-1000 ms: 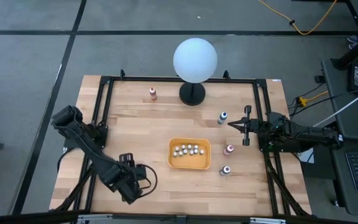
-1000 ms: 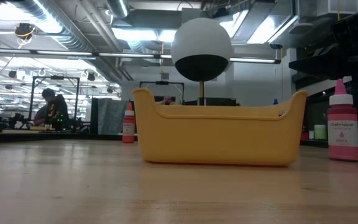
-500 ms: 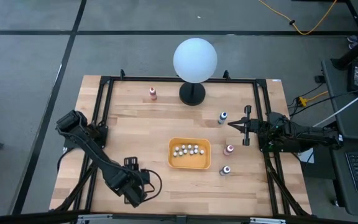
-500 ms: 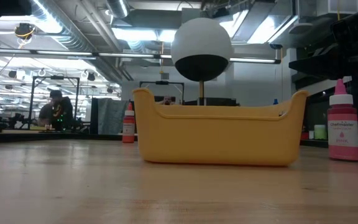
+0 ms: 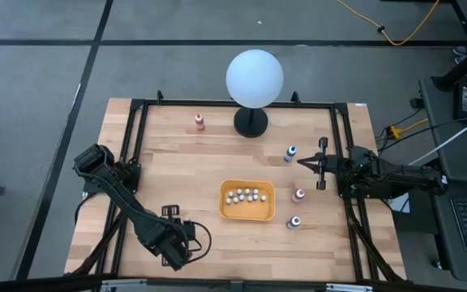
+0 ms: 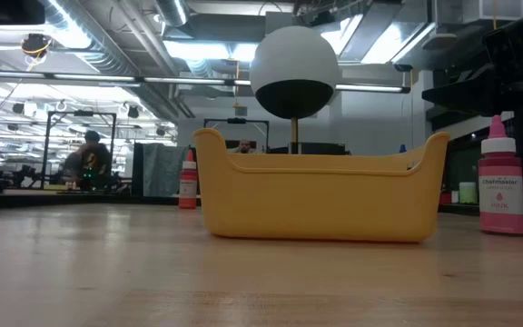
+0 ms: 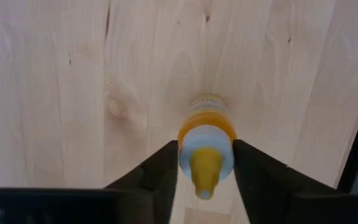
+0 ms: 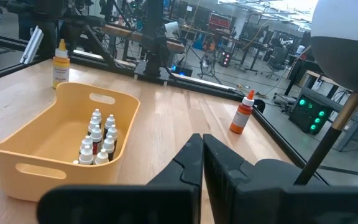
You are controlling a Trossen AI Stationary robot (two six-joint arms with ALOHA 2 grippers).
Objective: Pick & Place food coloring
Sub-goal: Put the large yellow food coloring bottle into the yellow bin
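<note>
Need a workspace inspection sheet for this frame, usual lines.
Surface: wooden table, bare wood.
Job's things: yellow bottle front-left; orange-red bottle at back; blue bottle, pink bottle and purple bottle right of the yellow bin.
Clutter: globe lamp; small white-capped bottles in the bin.
Grippers: left gripper straddles the yellow bottle's cap; right gripper shut, empty.
Cables: yellow cable on the floor.
Surroundings: person at a far bench.
</note>
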